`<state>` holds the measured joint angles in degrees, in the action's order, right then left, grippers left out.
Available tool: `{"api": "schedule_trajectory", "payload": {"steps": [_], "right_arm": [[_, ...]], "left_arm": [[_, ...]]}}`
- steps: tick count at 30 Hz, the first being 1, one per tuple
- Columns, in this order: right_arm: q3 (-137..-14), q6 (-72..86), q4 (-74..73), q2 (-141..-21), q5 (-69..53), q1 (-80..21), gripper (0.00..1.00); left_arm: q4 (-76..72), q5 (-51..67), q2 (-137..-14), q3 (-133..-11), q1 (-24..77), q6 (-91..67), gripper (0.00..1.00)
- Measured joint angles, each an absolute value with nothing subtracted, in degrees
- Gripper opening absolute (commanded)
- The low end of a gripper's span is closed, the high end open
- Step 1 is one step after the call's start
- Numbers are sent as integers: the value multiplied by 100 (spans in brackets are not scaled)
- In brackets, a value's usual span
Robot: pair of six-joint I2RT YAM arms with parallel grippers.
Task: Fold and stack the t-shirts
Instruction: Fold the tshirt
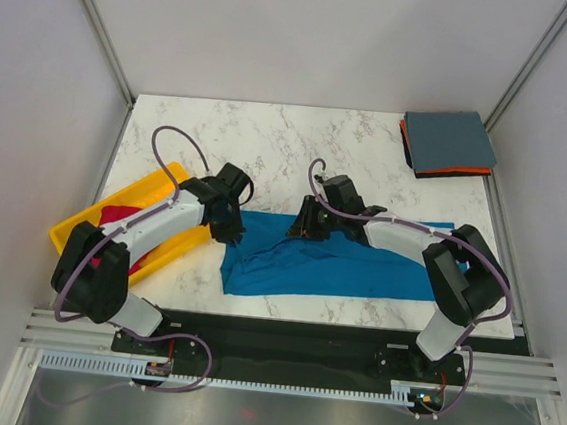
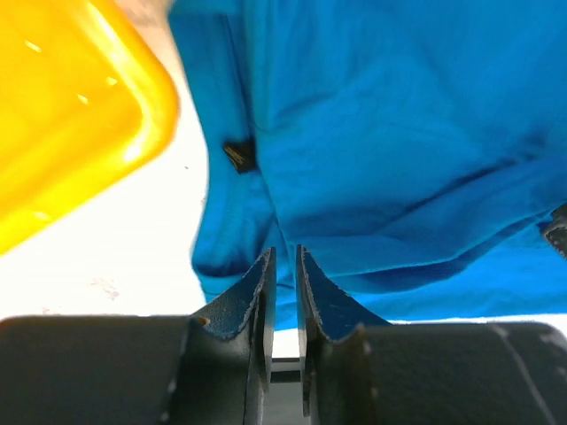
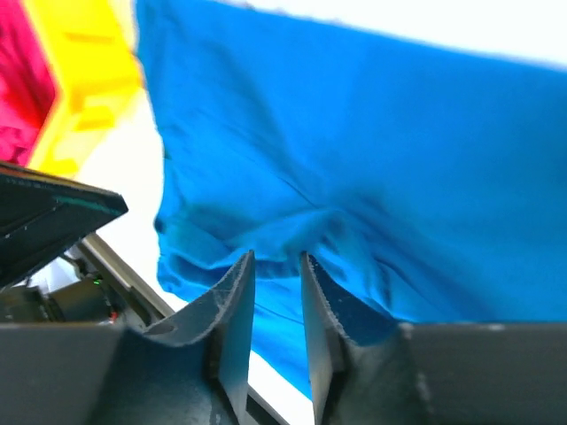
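A bright blue t-shirt lies spread and rumpled across the near middle of the table, its left end folded over. My left gripper hangs over the shirt's left end; its jaws stand a narrow slit apart above the blue cloth, with nothing between them. My right gripper is over the shirt's upper edge near the middle. Its jaws stand a little wider, above a ridge of the cloth. A magenta-red t-shirt lies in the tray. A folded slate grey-blue t-shirt rests on an orange one at the back right.
A yellow plastic tray sits at the table's left edge, close to the left arm, and shows in both wrist views. The white marble table ends at a black rail along the near side.
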<state>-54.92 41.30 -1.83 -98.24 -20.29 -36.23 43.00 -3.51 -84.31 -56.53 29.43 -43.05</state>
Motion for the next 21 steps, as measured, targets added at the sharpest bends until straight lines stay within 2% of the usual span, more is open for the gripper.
{"api": "schedule_trajectory", "payload": {"steps": [6, 13, 21], "right_arm": [[-5902, 4130, -178, -10029, -2154, -3623, 38], [-6093, 4064, -532, -10112, -2084, -3601, 39], [-6169, 3865, -764, -10112, -2016, -3581, 39]], "left_arm": [[4488, -541, -8117, -5787, 2978, -4112, 22], [4091, 336, -7703, -5380, 3142, -3981, 22], [3704, 727, -8337, -5207, 3159, -3944, 25]]}}
